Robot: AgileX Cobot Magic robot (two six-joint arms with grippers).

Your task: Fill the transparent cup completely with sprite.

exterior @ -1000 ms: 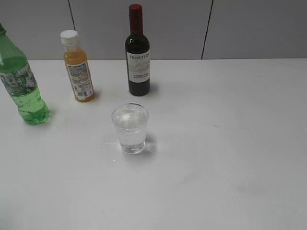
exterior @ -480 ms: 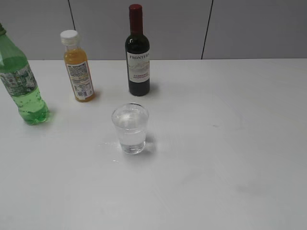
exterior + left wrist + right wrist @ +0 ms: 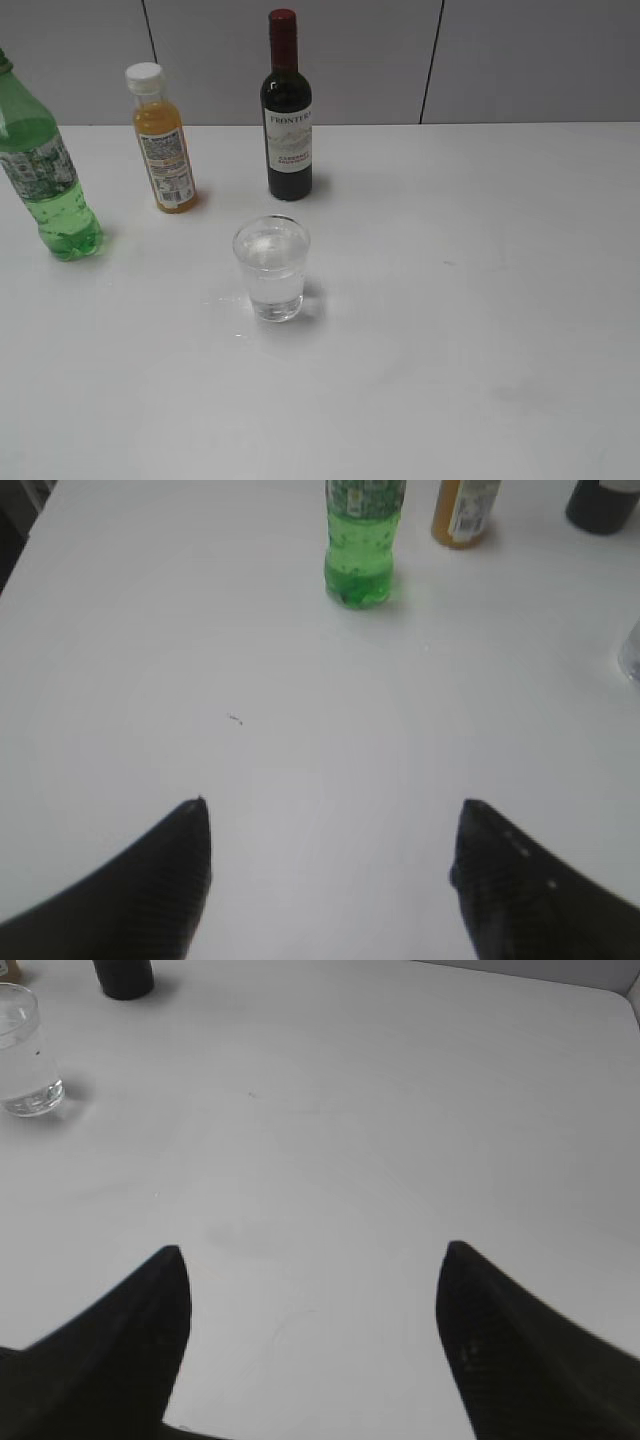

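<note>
green sprite bottle [image 3: 45, 185] upright far left, released, partly full. transparent cup [image 3: 271, 268] centre, near wine bottle [image 3: 287, 110], filled close to rim; pour looks done. left gripper [image 3: 330, 865] wide open, empty. right gripper [image 3: 310, 1310] wide open, empty.

White table [image 3: 350, 1110]: clear cup [image 3: 22, 1052] holding clear liquid, upright, far left; dark bottle base [image 3: 123, 975] just beyond the cup; right gripper [image 3: 312, 1260], jaws spread, well apart from the cup.
</note>
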